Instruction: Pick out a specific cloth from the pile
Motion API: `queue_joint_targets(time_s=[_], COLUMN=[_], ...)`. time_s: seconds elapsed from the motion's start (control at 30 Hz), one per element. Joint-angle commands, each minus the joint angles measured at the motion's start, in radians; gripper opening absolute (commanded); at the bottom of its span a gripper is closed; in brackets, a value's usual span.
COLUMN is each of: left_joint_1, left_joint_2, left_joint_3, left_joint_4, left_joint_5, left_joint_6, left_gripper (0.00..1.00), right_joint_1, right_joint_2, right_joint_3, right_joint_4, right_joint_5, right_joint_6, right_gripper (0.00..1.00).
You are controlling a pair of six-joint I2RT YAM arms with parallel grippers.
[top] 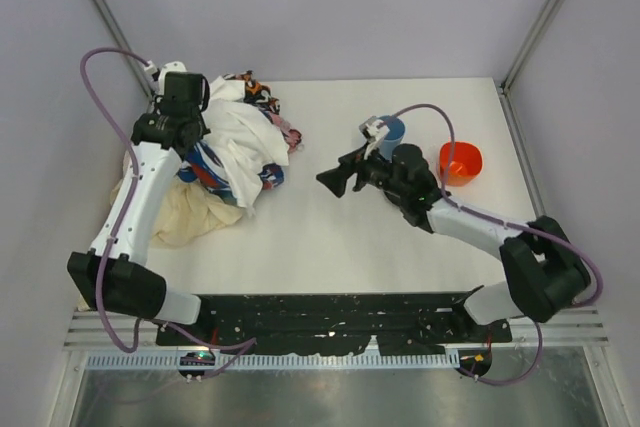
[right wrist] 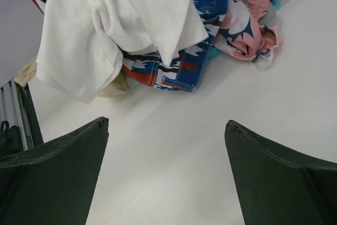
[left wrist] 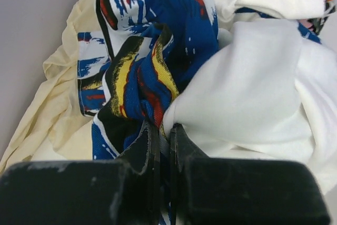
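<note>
Cloth [right wrist: 213,52]: I see only teal slivers under near edge of pile [right wrist: 105,25], mostly buried. Left gripper [left wrist: 164,131] pinched shut on pile fabric, not teal. My worry: lifting drags wrong garments and buries cloth deeper. Right gripper [right wrist: 167,125] wide open, empty.

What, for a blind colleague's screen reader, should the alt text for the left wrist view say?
The left gripper, jaws almost together, pinches a fold of the pile where a blue patterned garment meets a white garment. A cream cloth lies at the left.
</note>
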Motion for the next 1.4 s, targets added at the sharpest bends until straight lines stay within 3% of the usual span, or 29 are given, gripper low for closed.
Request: queue_joint_targets(time_s=[0.0, 0.27, 0.33, 0.5, 0.7, 0.97, 1.13, 1.3, 1.37], left_joint_1=[0.071, 0.181, 0.24, 0.293, 0.322, 0.332, 0.34, 0.342, 0.342], left_joint_2=[0.083, 0.171, 0.186, 0.228, 0.29, 0.33, 0.327, 0.326, 0.327], left_joint_3=[0.078, 0.262, 0.31, 0.39, 0.439, 0.468, 0.462, 0.461, 0.454], left_joint_4=[0.006, -0.079, -0.087, -0.103, -0.116, -0.14, -0.134, -0.13, -0.127], left_joint_5=[-0.006, -0.072, -0.087, -0.126, -0.163, -0.132, -0.113, -0.09, -0.083], left_joint_6=[-0.008, -0.051, -0.057, -0.045, -0.036, -0.044, -0.048, -0.056, -0.059], left_gripper=[0.0, 0.0, 0.0, 0.0, 0.0, 0.0, 0.0, 0.0, 0.0], right_joint_1=[0.093, 0.154, 0.162, 0.194, 0.217, 0.295, 0.301, 0.315, 0.323], right_joint_2=[0.185, 0.457, 0.501, 0.611, 0.754, 0.903, 1.036, 1.173, 1.207], right_joint_3=[0.179, 0.427, 0.461, 0.57, 0.736, 0.923, 1.111, 1.32, 1.365], right_joint_4=[-0.017, -0.201, -0.234, -0.35, -0.406, -0.422, -0.496, -0.559, -0.568], right_joint_5=[0.083, 0.387, 0.404, 0.519, 0.464, 0.422, 0.382, 0.341, 0.321], right_joint_6=[0.028, 0.255, 0.276, 0.266, 0.293, 0.307, 0.35, 0.361, 0.366], right_gripper=[0.95, 0.96, 1.0, 0.97, 0.79, 0.76, 0.67, 0.65, 0.58])
